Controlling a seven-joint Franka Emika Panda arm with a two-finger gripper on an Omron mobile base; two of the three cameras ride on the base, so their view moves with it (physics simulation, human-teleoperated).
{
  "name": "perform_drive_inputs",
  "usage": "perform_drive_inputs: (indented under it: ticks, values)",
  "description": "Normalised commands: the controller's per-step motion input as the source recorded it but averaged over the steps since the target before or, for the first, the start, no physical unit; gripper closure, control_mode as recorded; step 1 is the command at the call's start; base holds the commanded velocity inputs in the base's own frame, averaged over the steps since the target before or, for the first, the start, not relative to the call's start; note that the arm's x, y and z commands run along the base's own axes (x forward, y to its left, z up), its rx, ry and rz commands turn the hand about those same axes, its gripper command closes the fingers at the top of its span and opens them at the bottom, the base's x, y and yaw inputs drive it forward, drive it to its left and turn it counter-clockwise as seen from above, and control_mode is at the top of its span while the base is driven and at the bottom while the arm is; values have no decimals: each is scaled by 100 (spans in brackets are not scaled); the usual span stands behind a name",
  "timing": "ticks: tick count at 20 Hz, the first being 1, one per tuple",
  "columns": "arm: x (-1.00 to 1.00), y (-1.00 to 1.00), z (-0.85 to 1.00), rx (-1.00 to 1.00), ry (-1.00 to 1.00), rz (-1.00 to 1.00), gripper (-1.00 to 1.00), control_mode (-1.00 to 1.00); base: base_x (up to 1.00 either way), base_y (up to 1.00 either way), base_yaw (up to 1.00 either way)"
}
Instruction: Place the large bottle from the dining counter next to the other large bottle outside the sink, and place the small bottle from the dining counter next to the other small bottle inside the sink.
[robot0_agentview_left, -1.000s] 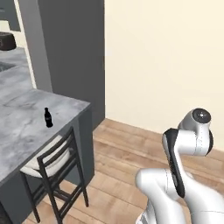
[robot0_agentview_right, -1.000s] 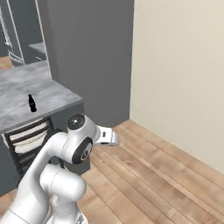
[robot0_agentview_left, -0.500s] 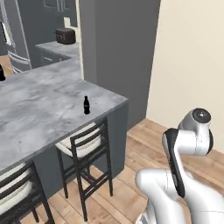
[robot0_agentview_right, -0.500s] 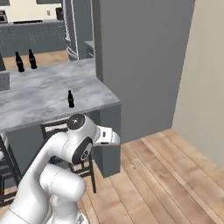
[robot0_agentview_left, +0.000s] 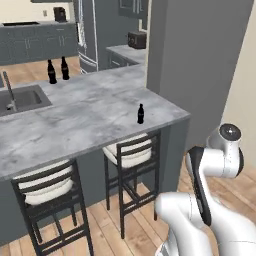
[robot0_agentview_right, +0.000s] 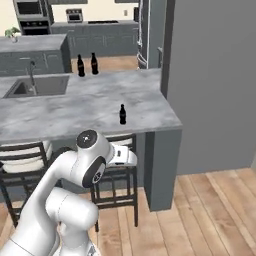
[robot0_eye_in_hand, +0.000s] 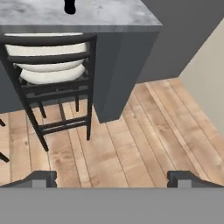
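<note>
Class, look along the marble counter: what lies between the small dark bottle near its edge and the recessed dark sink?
In the left base view, nothing: only bare grey-white marble countertop runs between the small dark bottle and the dark recessed sink.

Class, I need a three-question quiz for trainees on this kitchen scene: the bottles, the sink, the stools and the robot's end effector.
1. How many bottles stand together at the far edge of the dining counter?
2. True or false: the end effector is closed on the lone small bottle.
3. Which stands under the counter edge nearest that small bottle? A) a dark-framed stool with a pale cushion B) a bin C) a drawer unit

Key
1. Two dark bottles, beyond the sink.
2. False: its fingers are wide apart over the wooden floor, holding nothing.
3. A
</note>
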Motion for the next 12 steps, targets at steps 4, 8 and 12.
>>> perform_drive_inputs:
  ticks: [4, 8, 12]
  values:
    - [0, 0, 0, 0, 0, 0, -100, 100, -2, 0, 50]
    - [0, 0, 0, 0, 0, 0, -100, 100, -2, 0, 50]
    - [0, 0, 0, 0, 0, 0, -100, 100, 0, -1, 25]
